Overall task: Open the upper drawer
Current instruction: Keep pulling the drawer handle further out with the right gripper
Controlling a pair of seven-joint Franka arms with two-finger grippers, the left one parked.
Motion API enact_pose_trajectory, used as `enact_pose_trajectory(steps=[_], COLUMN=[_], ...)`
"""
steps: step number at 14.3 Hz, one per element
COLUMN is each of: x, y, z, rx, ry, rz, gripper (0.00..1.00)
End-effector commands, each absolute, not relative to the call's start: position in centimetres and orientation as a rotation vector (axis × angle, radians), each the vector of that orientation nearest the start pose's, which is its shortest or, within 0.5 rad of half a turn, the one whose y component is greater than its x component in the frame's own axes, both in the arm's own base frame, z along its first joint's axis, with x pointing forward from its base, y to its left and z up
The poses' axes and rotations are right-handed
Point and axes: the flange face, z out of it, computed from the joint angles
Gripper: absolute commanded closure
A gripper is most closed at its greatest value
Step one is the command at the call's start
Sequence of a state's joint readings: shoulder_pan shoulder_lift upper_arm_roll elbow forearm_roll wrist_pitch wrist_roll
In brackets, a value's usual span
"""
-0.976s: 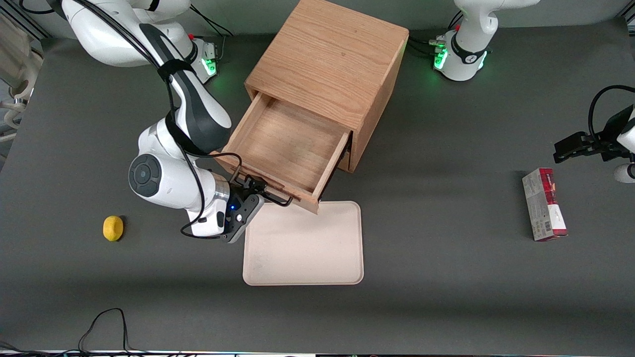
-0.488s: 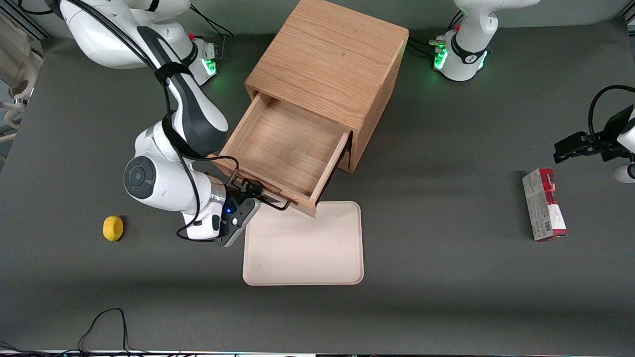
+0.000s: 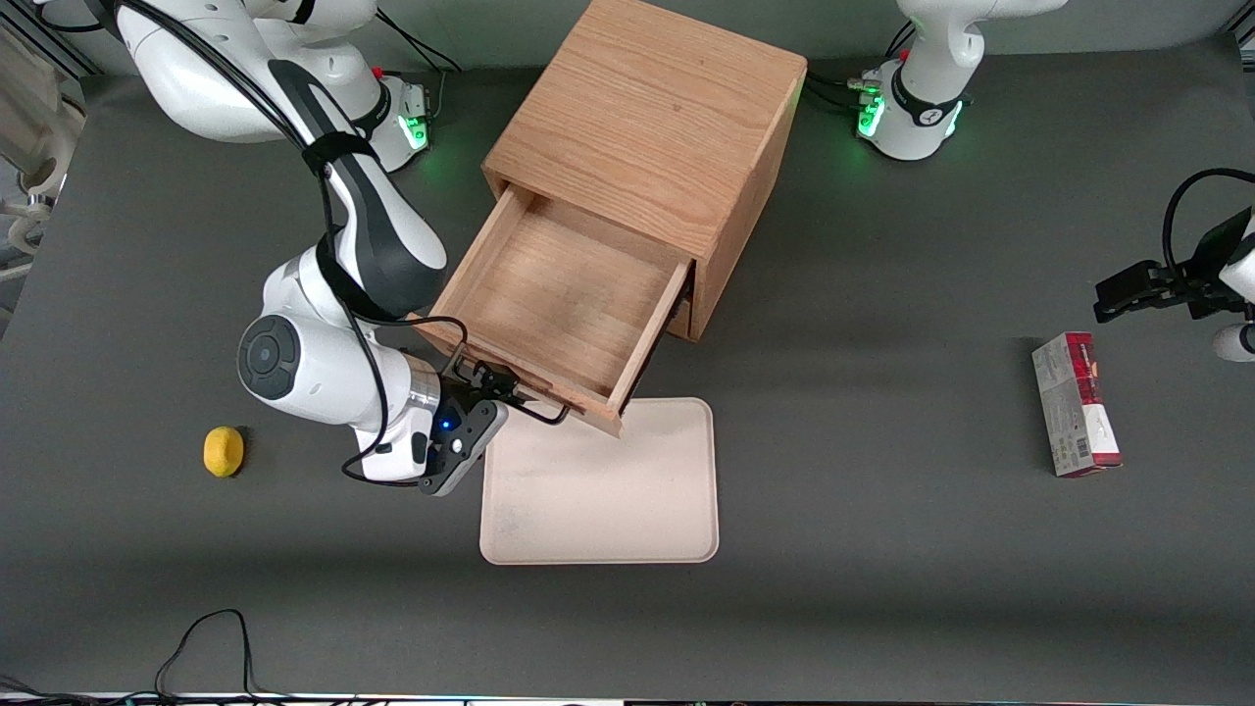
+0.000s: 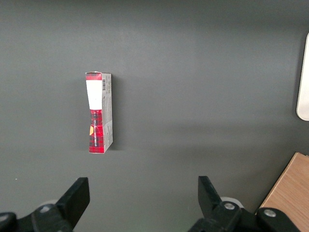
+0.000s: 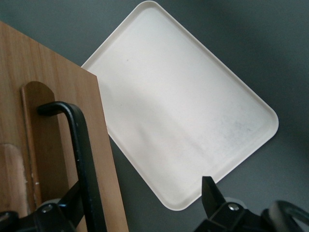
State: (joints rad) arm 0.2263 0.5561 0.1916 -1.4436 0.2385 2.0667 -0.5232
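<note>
The upper drawer [image 3: 559,294] of the light oak cabinet [image 3: 647,118] stands pulled far out, and its inside is bare wood. Its thin black wire handle [image 3: 537,410] runs across the drawer front [image 5: 43,72]. My right gripper [image 3: 487,384] sits at the end of that handle toward the working arm's end of the table. In the right wrist view the gripper [image 5: 142,188] is open, its fingers spread wide. The handle [image 5: 79,145] passes just inside one finger [image 5: 72,200], and the second finger [image 5: 210,191] stands well apart over the table. The lower drawer is hidden under the upper one.
A cream tray [image 3: 603,485] lies flat on the dark table just nearer the camera than the drawer front, partly under its corner. A yellow lemon [image 3: 224,451] lies toward the working arm's end. A red and grey box [image 3: 1076,402] lies toward the parked arm's end.
The right arm's wrist has drifted a little toward the working arm's end of the table and nearer the camera. The drawer front has crept slightly the same way.
</note>
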Motion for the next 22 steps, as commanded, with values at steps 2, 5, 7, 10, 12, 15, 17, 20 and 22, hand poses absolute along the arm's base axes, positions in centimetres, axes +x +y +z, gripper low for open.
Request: enact_pose_trajectory(steps=[2, 5, 7, 10, 12, 15, 17, 20, 22], x=[67.2, 67.7, 67.7, 67.8, 68.4, 68.8, 69.1, 69.4, 69.5], y=[27.2, 27.2, 27.2, 27.1, 26.8, 26.7, 26.2, 25.7, 25.6], z=[37.7, 38.4, 38.4, 38.7, 38.9, 39.3, 39.5, 39.8, 40.1], rx=[-2.602, -2.592, -2.591, -2.592, -2.592, -2.592, -2.594, -2.598, -2.598], ry=[-1.121, -1.139, -1.141, -1.138, -1.123, -1.121, -1.115, -1.104, -1.106], rz=[-0.16, -0.188, -0.189, -0.197, -0.214, -0.231, -0.239, -0.249, -0.259], gripper=[0.0, 0.0, 0.0, 0.0, 0.0, 0.0, 0.0, 0.0, 0.0])
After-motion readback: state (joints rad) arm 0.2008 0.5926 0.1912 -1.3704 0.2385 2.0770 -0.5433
